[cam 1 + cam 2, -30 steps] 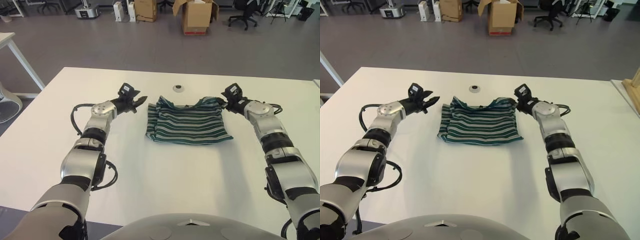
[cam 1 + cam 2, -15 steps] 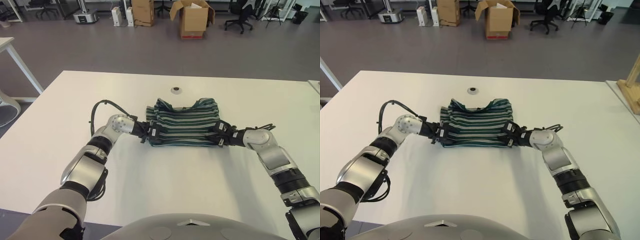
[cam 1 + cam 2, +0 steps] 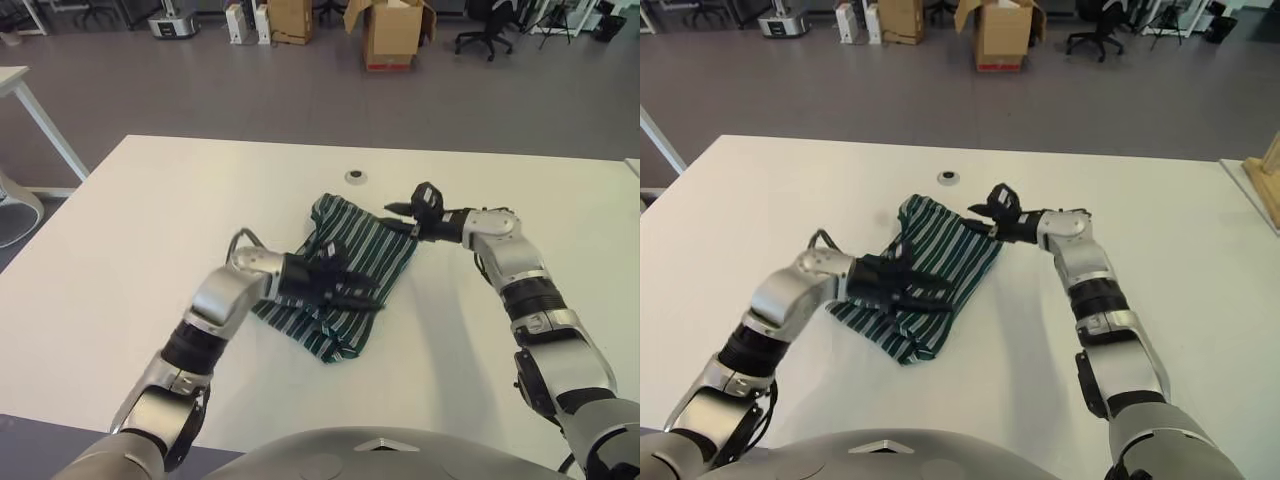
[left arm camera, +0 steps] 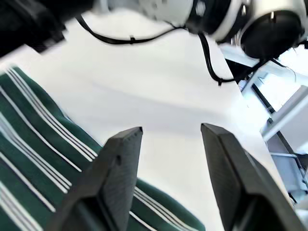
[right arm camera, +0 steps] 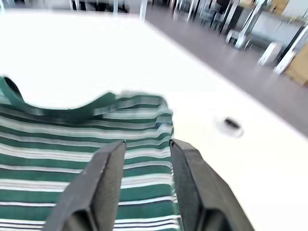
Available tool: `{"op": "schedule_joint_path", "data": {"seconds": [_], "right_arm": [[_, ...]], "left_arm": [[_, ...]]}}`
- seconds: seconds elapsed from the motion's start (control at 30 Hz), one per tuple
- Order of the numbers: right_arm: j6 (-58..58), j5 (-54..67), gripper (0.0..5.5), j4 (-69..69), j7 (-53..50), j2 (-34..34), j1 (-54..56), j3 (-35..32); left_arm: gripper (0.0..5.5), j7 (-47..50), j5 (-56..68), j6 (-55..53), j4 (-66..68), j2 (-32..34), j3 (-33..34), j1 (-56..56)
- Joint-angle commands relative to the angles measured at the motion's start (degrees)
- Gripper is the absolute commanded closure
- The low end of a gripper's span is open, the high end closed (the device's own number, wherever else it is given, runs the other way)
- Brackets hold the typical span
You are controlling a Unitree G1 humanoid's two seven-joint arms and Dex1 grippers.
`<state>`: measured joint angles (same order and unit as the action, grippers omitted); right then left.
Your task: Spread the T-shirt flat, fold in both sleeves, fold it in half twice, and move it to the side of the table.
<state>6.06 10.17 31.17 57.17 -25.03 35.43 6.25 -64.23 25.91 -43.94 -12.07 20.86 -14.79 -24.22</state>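
- Left eye view: green striped cloth T-shirt (image 3: 372, 245) lay on the white table (image 3: 150, 220), pointing 1 o'clock.
- Over it hung the left gripper (image 3: 358, 294), part open and empty; the right gripper (image 3: 397, 217), same, sat at its 1 o'clock end.

The T-shirt (image 3: 378, 248) is showing dark green with white stripes (thin, in close groups), lying on a white table (image 3: 120, 250).

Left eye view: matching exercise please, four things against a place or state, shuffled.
1. green-and-white striped fabric T-shirt
2. small round grey disc
3. open brown cardboard box
4. left hand

A. on the floor beyond the white table
B. on the table, beyond the shirt
C. rumpled, lying askew mid-table
D. open, over the shirt

Pairs: 1-C, 2-B, 3-A, 4-D
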Motion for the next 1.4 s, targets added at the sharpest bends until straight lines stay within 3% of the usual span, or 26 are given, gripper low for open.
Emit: {"op": "schedule_joint_path", "data": {"seconds": [0.03,0.13,0.2,0.4,0.6,0.7,0.8,0.9,1.1,1.23,1.4], "right_arm": [[1.34,-0.96,3.79,-0.6,0.77,-1.25,-0.36,0.54],[2.45,-1.6,3.79,-5.63,2.07,-1.38,-6.28,2.92],[2.45,-0.86,3.79,-8.16,2.13,-0.19,-9.64,3.34],[2.71,-3.65,3.79,-2.32,1.29,2.11,-12.94,6.27],[6.62,-3.88,3.79,6.29,-0.51,3.47,-9.46,5.15],[4.74,-4.56,3.79,9.69,-0.64,3.0,-5.27,4.24],[3.0,-2.47,3.79,10.4,1.75,3.24,-1.25,2.16],[8.6,3.93,3.79,6.49,3.48,4.3,0.62,-2.87],[13.01,3.44,3.79,-10.68,7.57,-7.6,-9.67,-3.41],[11.01,0.92,3.79,-21.02,14.39,-18.96,-20.37,-1.62],[16.11,6.68,3.79,-36.41,17.39,-22.13,-30.1,-1.7]], "left_arm": [[3.27,-0.39,-2.89,2.55,0.76,7.37,1.51,-3.74],[3.27,1.46,-22.86,26.62,17.54,14.43,-9.67,-4.77],[3.27,6.8,-33.65,40.91,31.96,14.44,-15.93,-5.61],[3.27,13.44,-36.72,54.39,47.52,12.82,-14.14,-5.25],[3.27,4.82,-28.75,49.34,42.39,14.4,-9.01,-1.0],[3.27,-4.65,-21.33,36.89,25.65,16.94,-10.7,5.82],[3.27,-0.91,-11.6,21.64,9.33,9.78,-10.81,9.72],[3.27,6.31,-6.71,12.94,5.44,3.37,-7.76,11.24],[3.27,3.25,-13.7,20.54,9.72,15.98,-4.79,13.01],[3.27,3.67,-10.88,19.96,5.28,16.99,-1.07,15.74],[3.27,5.91,-12.82,23.05,9.7,18.17,2.6,16.5]]}}
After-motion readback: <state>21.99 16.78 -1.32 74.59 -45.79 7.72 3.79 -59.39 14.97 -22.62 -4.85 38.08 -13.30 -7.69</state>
